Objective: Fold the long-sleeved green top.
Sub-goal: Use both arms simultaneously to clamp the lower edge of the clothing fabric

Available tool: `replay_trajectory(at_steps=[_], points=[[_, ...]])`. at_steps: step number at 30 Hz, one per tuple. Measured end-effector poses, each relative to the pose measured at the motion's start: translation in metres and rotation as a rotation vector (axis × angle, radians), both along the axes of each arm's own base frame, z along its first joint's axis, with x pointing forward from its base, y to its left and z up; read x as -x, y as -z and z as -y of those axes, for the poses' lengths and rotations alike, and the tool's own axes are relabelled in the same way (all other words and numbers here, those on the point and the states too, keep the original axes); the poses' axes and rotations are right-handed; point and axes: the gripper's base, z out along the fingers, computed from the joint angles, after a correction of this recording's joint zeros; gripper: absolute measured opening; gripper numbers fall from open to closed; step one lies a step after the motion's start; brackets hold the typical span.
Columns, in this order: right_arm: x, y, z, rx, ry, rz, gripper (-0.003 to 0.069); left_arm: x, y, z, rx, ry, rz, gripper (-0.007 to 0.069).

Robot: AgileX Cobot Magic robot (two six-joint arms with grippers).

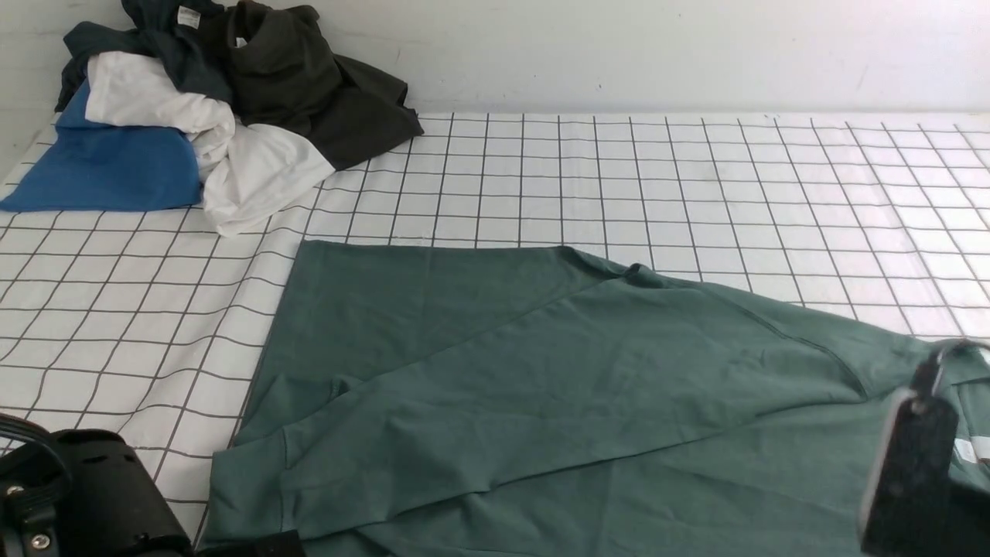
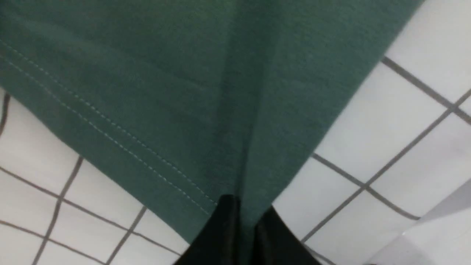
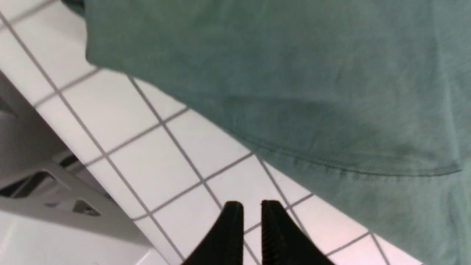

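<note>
On the gridded tabletop [image 1: 696, 178] the green long-sleeved top [image 1: 541, 371] lies spread across the near middle and right. The fold in hand likely goes best if the near hem corner and the near shoulder are gripped and lifted together, keeping the cloth taut. The left gripper [image 2: 248, 208] has its jaws pinched tight on the stitched hem corner, while the right gripper [image 3: 251, 208] has its jaws a narrow slit apart over bare tabletop just beside the shoulder edge, holding nothing.

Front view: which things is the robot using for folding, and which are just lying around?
For the job: green top; left gripper, pinching its edge; right gripper, slightly open, empty.
Lying about, piled at the far left: blue garment; white garment; dark garment.
</note>
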Motion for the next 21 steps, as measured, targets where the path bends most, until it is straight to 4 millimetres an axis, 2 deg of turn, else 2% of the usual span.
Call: replay_trajectory(at_steps=[1, 7, 10, 21], points=[[0.003, 0.012, 0.003, 0.016, -0.012, -0.009, 0.0133, 0.001, 0.001, 0.001, 0.013, -0.007, -0.003, 0.0003], [0.003, 0.045, 0.013, 0.070, -0.076, 0.090, 0.0358, 0.004, 0.002, 0.005, 0.060, -0.047, -0.032, 0.0006], [0.001, 0.059, 0.019, 0.133, -0.093, 0.114, 0.0429, 0.004, 0.002, 0.006, 0.072, -0.053, -0.032, 0.0006], [-0.018, 0.087, 0.011, 0.220, -0.095, 0.111, 0.0457, 0.002, 0.002, 0.009, 0.103, -0.054, -0.008, 0.0006]])
